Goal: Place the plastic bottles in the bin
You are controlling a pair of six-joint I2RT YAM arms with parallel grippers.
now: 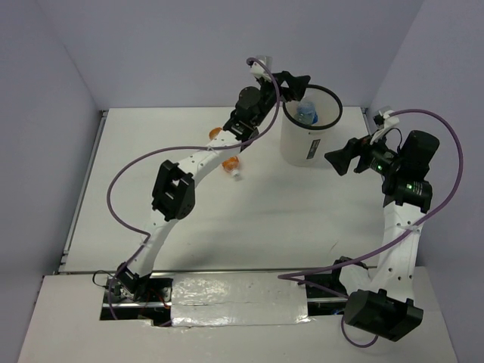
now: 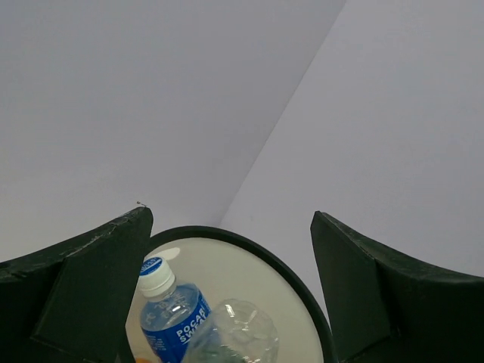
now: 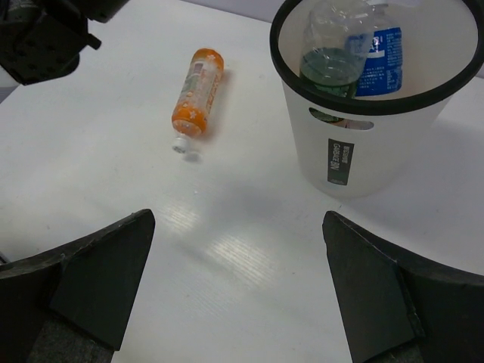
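Your right gripper (image 3: 236, 227) hangs with its fingers spread wide and nothing between them. In the top view its forearm rises from the elbow and the wrist points toward 9 o'clock. From those fingers, an orange bottle (image 3: 197, 98) lies on its side on the table (image 3: 98, 166) at 11 o'clock, cap toward the gripper and well apart from it. The bin (image 3: 340, 162) stands upright at 1 o'clock, holding a clear bottle with a green label (image 3: 331, 57) and a blue-labelled bottle (image 3: 382, 53). Farther off, your left arm (image 1: 174, 189) reaches long across the table. Its left gripper (image 2: 231, 219) is wide open and empty, above the bin's rim at its 11 o'clock edge. The orange bottle (image 1: 215, 134) shows partly behind that arm.
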